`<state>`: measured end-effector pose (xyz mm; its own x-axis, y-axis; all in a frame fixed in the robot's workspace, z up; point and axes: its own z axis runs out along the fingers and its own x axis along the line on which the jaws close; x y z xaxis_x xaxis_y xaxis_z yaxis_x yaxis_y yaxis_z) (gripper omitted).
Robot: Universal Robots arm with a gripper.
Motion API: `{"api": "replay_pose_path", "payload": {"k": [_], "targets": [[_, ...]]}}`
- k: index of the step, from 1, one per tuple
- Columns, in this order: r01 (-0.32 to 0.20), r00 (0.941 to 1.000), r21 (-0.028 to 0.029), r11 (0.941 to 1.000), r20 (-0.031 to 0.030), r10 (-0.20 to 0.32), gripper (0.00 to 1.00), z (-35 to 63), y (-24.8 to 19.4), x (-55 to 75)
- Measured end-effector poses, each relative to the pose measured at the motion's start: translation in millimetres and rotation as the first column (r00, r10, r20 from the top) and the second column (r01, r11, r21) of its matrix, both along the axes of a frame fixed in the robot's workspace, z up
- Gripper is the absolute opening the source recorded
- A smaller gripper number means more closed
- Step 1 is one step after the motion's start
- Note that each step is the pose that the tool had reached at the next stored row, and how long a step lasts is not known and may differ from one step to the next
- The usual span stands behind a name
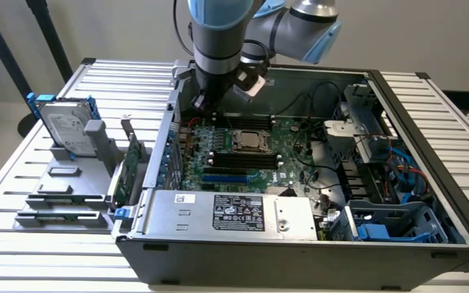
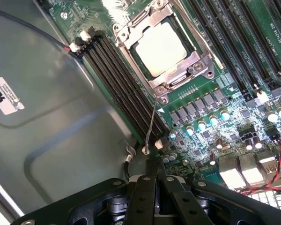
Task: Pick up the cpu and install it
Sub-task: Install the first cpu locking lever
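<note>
Slatted metal table point(image 1: 7, 183), pale wall behind, and an open computer case point(image 1: 300, 259) lying on its side with the arm point(image 1: 218, 36) reaching down into its far corner on the exterior view's left.

And look at the cpu point(image 2: 161, 47): it's not in the fingers at all. It sits flat in the socket on the motherboard point(image 2: 210, 89), pale metal top up, with the socket frame point(image 2: 199, 63) around its edges. So the pick-up and the placing look done, by my reading.

The gripper point(image 2: 153, 171) is pressed together and pinching nothing. Its tips hover just beside the free end of 1 thin wire lever point(image 2: 151, 124), which runs out from the socket corner alongside the memory slots point(image 2: 117, 79). What's left, I'd judge, is locking things down, if even that.

Hard to call: whether that lever is latched or standing up off the board, and whether the tips actually touch it. From the exterior view the fingers are lost behind the arm's own wrist and the case wall. Over on the exterior view's left, 1 hard drive point(image 1: 65, 128) stands in its holder, well apart from the work.
</note>
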<state>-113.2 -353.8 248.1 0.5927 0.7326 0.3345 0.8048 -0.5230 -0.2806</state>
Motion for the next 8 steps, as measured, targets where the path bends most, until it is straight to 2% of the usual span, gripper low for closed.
{"api": "replay_pose_path", "payload": {"k": [4, 8], "targets": [[0.03, 0.9996, -0.014, 0.9995, 0.0012, -0.03, 0.11, -2.7, 0.0, -0.1], [0.07, 0.9975, -0.0183, 0.9974, 0.0021, -0.07, 0.11, -3.4, -0.1, -0.1]]}}
